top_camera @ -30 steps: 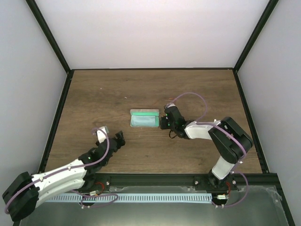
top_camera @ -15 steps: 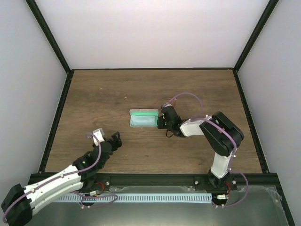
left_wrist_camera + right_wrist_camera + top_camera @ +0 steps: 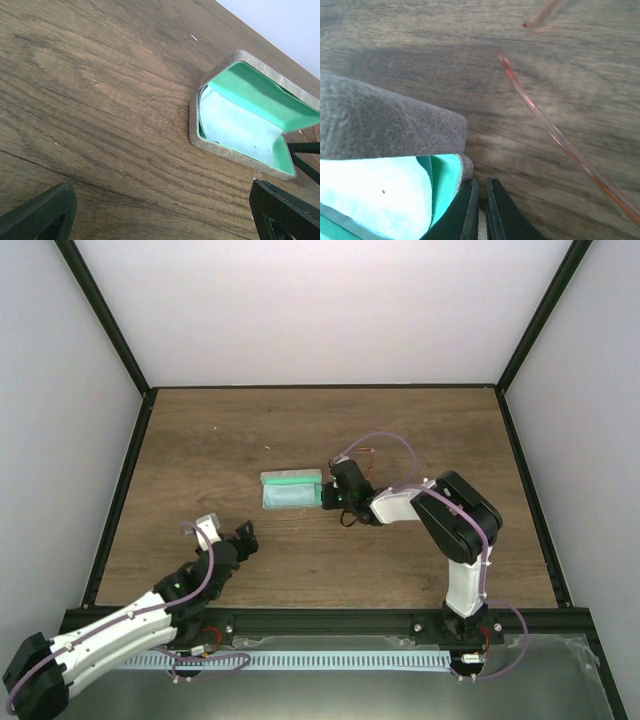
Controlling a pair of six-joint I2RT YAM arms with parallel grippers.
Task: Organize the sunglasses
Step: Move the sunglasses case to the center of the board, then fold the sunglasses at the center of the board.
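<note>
The grey case (image 3: pixel 290 492) lies open mid-table, with green lining and a pale blue cloth (image 3: pixel 235 125) inside. My right gripper (image 3: pixel 330 496) is shut, and its fingertips press against the case's right end (image 3: pixel 462 167). In the right wrist view the gripper (image 3: pixel 481 195) shows nothing between its fingers. A thin red wire arm of the sunglasses (image 3: pixel 547 127) lies on the wood just right of it; another part of the pair shows at the top edge of that view. In the top view the sunglasses (image 3: pixel 367 453) show only faintly. My left gripper (image 3: pixel 243 536) is open and empty, on the near side of the case (image 3: pixel 235 155).
The wooden table (image 3: pixel 200 450) is enclosed by white walls with black frame posts. The black rail (image 3: pixel 320 620) with both arm bases runs along the near edge.
My right gripper has moved left, and the case has slid left with it. My left arm stayed nearly still.
</note>
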